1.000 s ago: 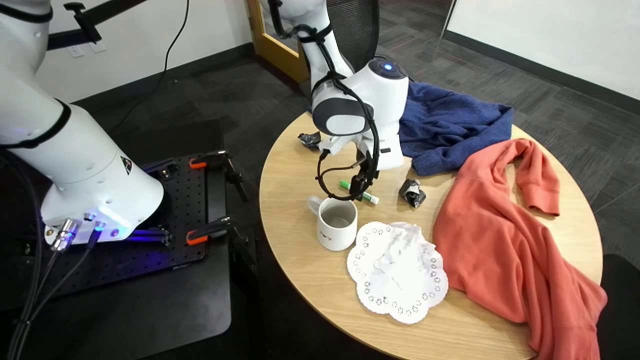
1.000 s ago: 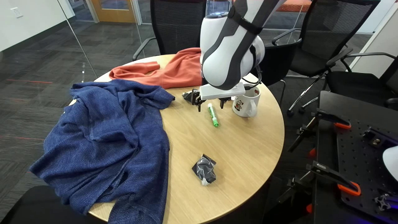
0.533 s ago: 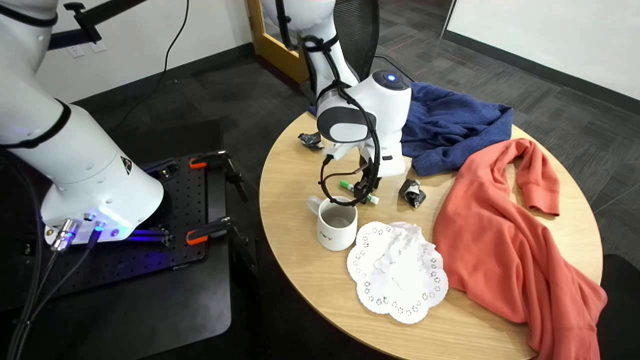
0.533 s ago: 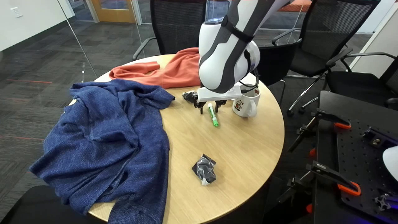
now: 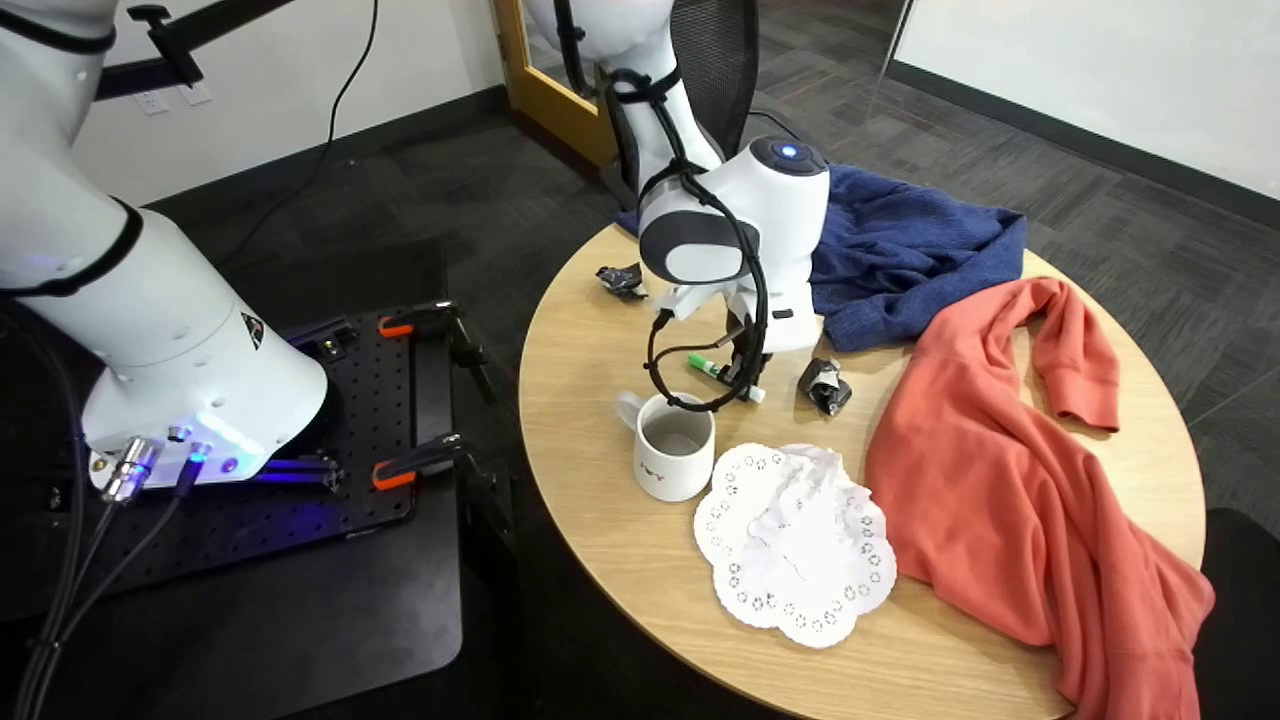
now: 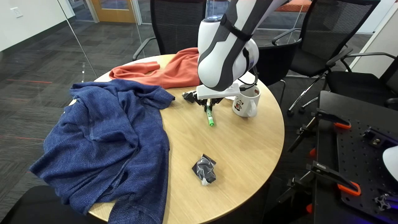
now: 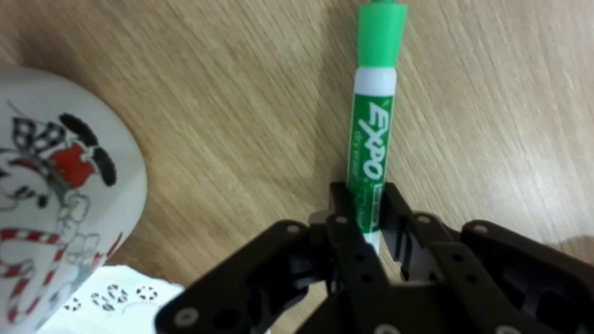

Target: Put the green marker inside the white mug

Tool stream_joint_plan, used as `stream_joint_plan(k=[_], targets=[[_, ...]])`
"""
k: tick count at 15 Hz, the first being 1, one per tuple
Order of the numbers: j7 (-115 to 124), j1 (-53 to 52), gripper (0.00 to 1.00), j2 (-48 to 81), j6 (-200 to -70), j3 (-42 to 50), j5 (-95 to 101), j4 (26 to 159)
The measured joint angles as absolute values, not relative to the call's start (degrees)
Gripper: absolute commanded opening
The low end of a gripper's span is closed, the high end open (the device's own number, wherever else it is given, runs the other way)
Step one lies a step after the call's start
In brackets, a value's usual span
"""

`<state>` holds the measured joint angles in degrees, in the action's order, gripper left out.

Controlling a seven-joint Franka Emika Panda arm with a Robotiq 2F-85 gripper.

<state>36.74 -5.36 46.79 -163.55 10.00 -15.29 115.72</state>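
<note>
The wrist view showed the black gripper (image 7: 365, 204) nearest the lens, its two fingers (image 7: 341, 206) drawn narrow and holding the green marker (image 7: 371, 144) between them, close to the marker's white end. The marker's label read EXPO, and its green cap pointed away from the gripper. Whether the marker touched the wood beneath it, I could not tell. Near it, but apart, stood the white mug (image 7: 76, 195), printed with a cartoon figure and a red-striped cane; the marker was outside it. In both exterior views the mug stood upright on the round wooden table (image 6: 242, 149), and in an exterior view its handle was on the side away from the white doily (image 5: 735, 530), which lay just beside it. A small crumpled black scrap (image 5: 825, 388) lay near the gripper, and another black scrap (image 6: 204, 169) lay well apart from it. The white arm (image 5: 780, 215) reached down over the table from above. Farther out, a blue garment (image 6: 115, 140) lay heaped over the table's edge, and an orange-red garment (image 5: 1020, 480) was spread beside it, running over the rim as well. In an exterior view the arm's white base (image 5: 210, 370) stood on a black stand (image 5: 380, 620), apart from the table. Beyond the table, in an exterior view, black mesh-backed chairs (image 6: 177, 28) stood on the dark carpet (image 6: 37, 102), with a wooden door (image 6: 115, 16) farther back.
</note>
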Motion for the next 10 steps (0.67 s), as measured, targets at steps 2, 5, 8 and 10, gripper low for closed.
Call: stream_joint_plan(k=[2,5,8,10], targets=[[36.7,-6.0,0.05,45.6,-163.6,10.8,-15.3,116.3],[36.7,-7.9,0.05,41.4,-163.5,13.3,-15.0,118.8],[36.8,-10.5,0.05,36.0,-162.9,16.4,-13.5,122.5],[38.5,-13.0,0.05,32.5,-162.2,19.6,-10.5,125.1]])
